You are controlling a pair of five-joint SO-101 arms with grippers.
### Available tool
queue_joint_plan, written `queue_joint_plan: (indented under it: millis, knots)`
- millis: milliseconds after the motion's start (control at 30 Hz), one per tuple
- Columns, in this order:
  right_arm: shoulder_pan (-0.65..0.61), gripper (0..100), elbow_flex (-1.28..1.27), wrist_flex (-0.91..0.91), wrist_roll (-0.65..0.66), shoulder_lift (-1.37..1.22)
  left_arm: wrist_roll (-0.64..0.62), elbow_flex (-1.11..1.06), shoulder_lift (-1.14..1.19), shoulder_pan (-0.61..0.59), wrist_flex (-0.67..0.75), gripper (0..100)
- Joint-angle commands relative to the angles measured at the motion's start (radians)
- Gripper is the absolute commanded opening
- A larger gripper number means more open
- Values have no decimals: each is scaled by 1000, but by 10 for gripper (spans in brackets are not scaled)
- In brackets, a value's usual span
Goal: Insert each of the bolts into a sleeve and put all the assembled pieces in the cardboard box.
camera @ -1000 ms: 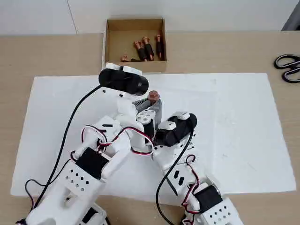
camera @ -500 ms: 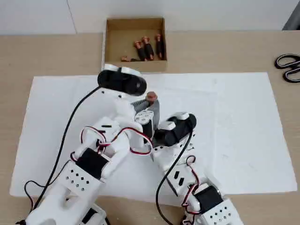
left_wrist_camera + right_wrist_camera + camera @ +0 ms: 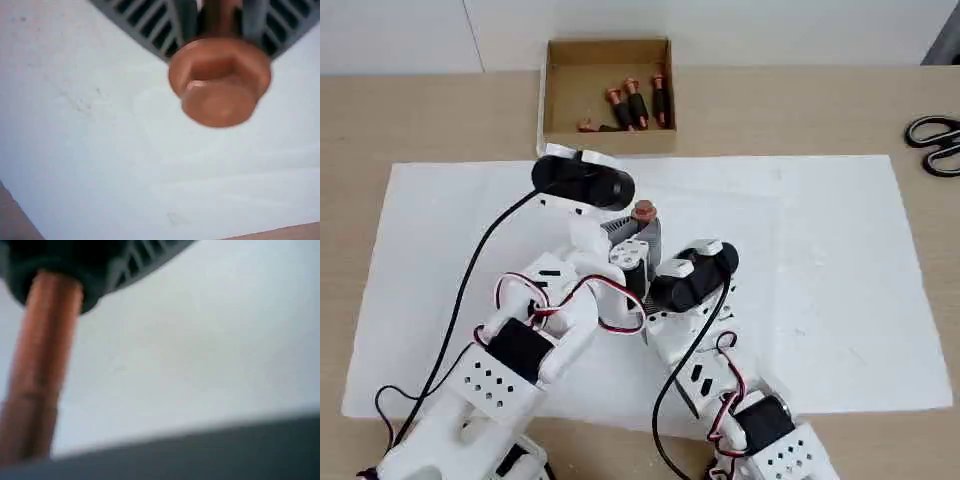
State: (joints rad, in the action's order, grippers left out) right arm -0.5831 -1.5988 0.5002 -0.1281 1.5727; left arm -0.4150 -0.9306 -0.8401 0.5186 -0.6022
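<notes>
White sheet (image 3: 820, 280) over tan table (image 3: 420, 115), cardboard box (image 3: 546, 95) just beside

White plastic arms (image 3: 450, 425) with black motors (image 3: 515, 347) and red-black cables (image 3: 610, 322).

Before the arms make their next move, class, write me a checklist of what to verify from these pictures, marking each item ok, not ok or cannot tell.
1. Bolt gripped: ok. The left gripper's fingers sit either side of its shaft, just behind the head.
2. Bolt started in the sleeve: ok. Its shaft enters the black sleeve.
3. Bolt fully seated: not ok. A long stretch of bare shaft shows outside the sleeve.
4. Sleeve held firmly: cannot tell.
5. Cardboard box has room: ok. It holds assembled pieces, but much of its floor is bare.
6. Scissors out of the way: ok. They lie far off to the side.
</notes>
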Motion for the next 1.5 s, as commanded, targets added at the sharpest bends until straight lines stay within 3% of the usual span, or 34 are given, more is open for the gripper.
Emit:
queue_joint_plan:
  millis: [0, 1300, 1467]
  knots:
    - [2, 4, 11, 2, 12, 19, 26, 5, -34, 12, -29, 6]
    - [2, 4, 8, 2, 12, 19, 26, -151, -32, 35, -63, 9]
    - [2, 4, 8, 2, 12, 19, 52, -151, -34, 35, -71, 139]
